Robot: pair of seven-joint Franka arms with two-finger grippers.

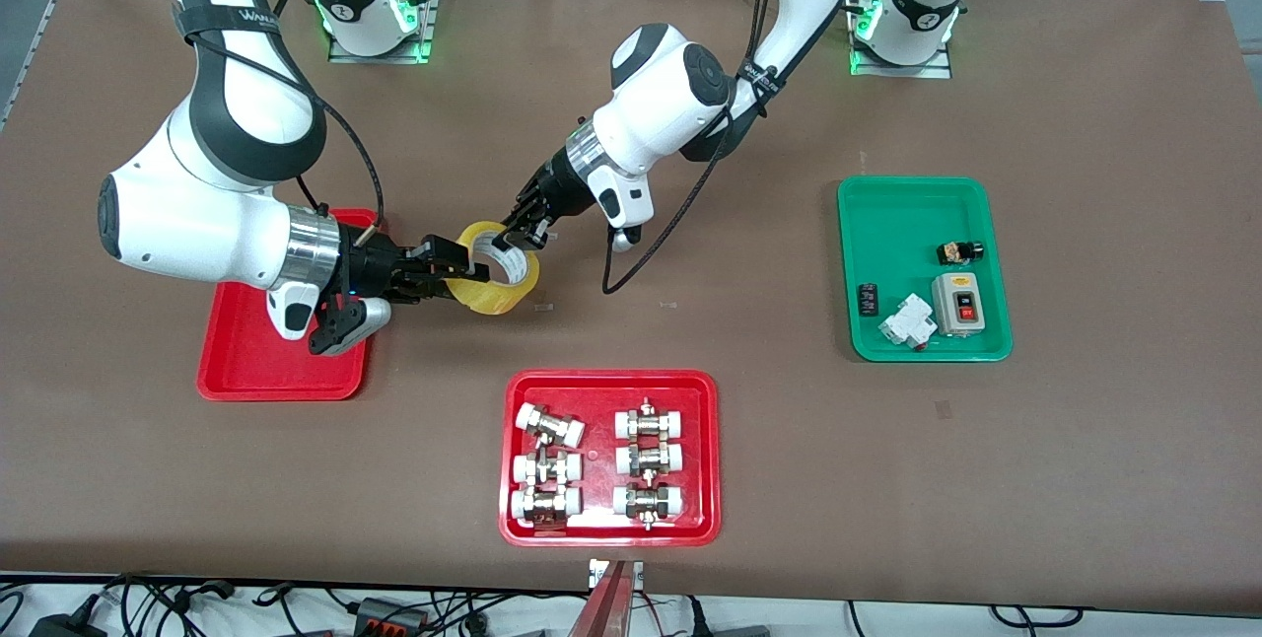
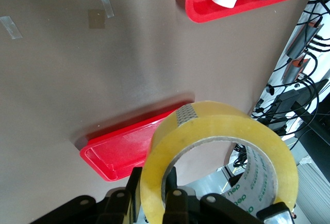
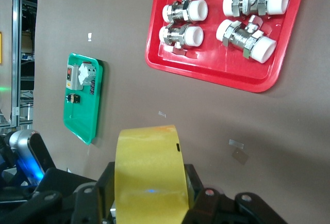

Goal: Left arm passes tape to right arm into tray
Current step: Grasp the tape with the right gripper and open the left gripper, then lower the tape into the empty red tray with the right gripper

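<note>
Tape [image 1: 496, 269] held mid-air over bare bench just off the empty red tray's [image 1: 246, 371] edge, pinched by left gripper [image 1: 514, 231], with right gripper [image 1: 449, 274] still closing on it

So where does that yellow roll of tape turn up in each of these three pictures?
Front view: the tape hangs between the left gripper and the right gripper, the left shut on it and the right still closing, beside the empty red tray.
Left wrist view: the tape fills the foreground.
Right wrist view: the tape stands edge-on up close.
Shared landmark: the red tray of fittings.
</note>
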